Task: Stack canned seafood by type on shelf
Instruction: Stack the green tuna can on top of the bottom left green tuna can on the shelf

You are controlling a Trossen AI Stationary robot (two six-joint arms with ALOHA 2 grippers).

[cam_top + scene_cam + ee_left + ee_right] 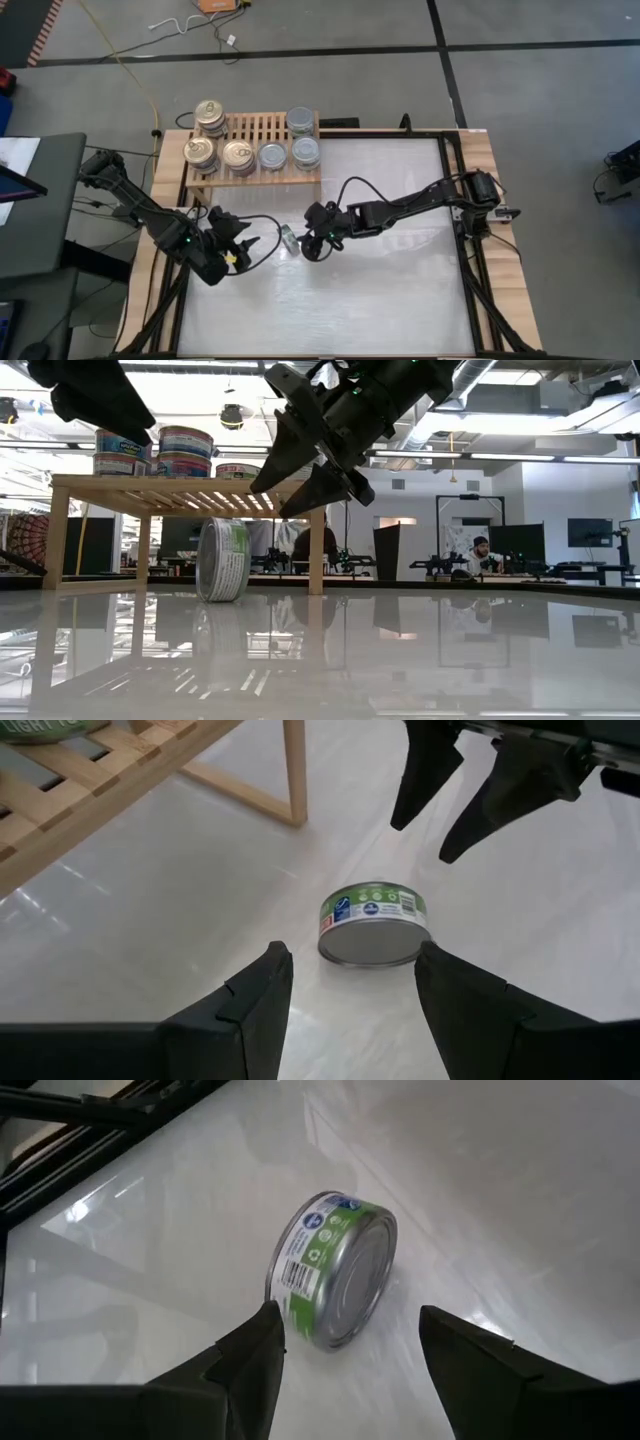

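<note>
Item: green-labelled can [287, 238] on edge on the table [400, 300], near the shelf [255, 150]. Step: pickup. Right gripper [318, 247] and left gripper [243, 250] flank it, jaws wide, empty. Next: descend, close squarely.

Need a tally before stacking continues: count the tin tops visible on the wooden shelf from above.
6. Three gold-topped round tins: one behind, two in front. Three silver-topped tins: one behind, two in front. Each may hide tins stacked beneath on the light-wood slatted shelf.
</note>
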